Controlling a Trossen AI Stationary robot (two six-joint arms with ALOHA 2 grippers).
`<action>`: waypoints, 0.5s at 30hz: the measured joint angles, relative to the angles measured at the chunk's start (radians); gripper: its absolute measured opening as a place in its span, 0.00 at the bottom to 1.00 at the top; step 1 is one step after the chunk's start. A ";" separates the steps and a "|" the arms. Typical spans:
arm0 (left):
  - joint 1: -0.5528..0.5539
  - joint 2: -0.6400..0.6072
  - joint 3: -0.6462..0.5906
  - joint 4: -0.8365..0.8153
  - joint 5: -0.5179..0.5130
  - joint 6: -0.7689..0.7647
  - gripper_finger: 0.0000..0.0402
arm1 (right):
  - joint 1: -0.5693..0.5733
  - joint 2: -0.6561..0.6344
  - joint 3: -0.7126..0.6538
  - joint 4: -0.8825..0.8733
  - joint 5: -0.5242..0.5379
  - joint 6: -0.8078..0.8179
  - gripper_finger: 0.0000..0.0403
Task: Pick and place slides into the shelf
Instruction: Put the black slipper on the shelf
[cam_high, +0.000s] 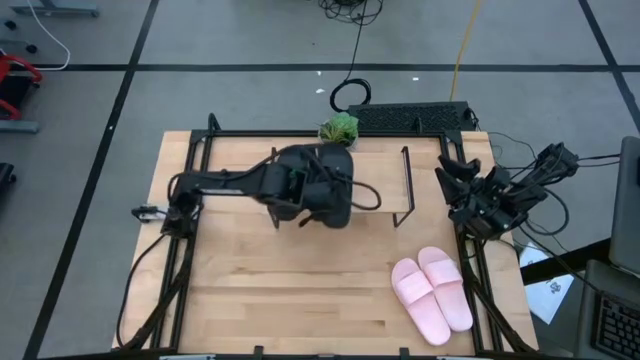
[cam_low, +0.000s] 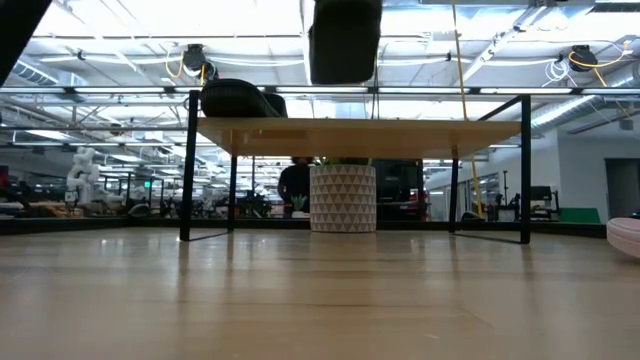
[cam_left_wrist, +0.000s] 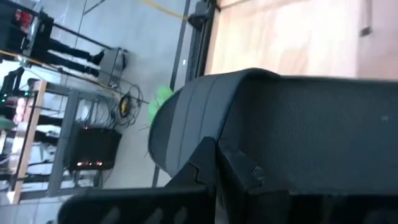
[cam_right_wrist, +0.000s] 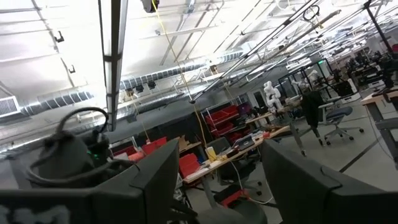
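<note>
My left gripper (cam_high: 308, 190) reaches over the middle of the shelf (cam_high: 380, 160) and is shut on a black slide (cam_high: 338, 192). In the low view that slide (cam_low: 345, 42) hangs above the shelf's plank top (cam_low: 360, 132). A second black slide (cam_low: 240, 99) lies on its sole on the plank's left part. The pink pair (cam_high: 432, 293) lies side by side on the tabletop near the right near corner. My right gripper (cam_high: 452, 182) waits open at the table's right edge, and its wrist view looks up into the room. My left gripper comes at the black slide (cam_left_wrist: 280, 118) from above. In the left wrist view the slide fills only part of the picture, and the fingertips show closed on its edge. The slide hangs below the gripper, and its lower end (cam_low: 345, 80) is clear of the plank.
A potted plant (cam_high: 340, 127) in a patterned white pot (cam_low: 343, 198) stands behind the shelf at the table's far edge. The shelf's black wire side rail (cam_high: 406, 185) rises right of the held slide. Bare tabletop (cam_high: 290, 290) lies near the front.
</note>
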 joint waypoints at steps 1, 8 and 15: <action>0.009 0.007 0.000 -0.003 0.001 0.008 0.00 | 0.000 -0.004 0.000 0.000 0.001 -0.007 0.54; 0.049 0.027 -0.013 -0.030 0.013 0.042 0.00 | 0.000 -0.028 0.000 0.000 0.002 -0.033 0.54; 0.068 0.025 -0.060 -0.039 0.025 0.042 0.00 | 0.000 -0.032 0.000 0.000 0.000 -0.033 0.54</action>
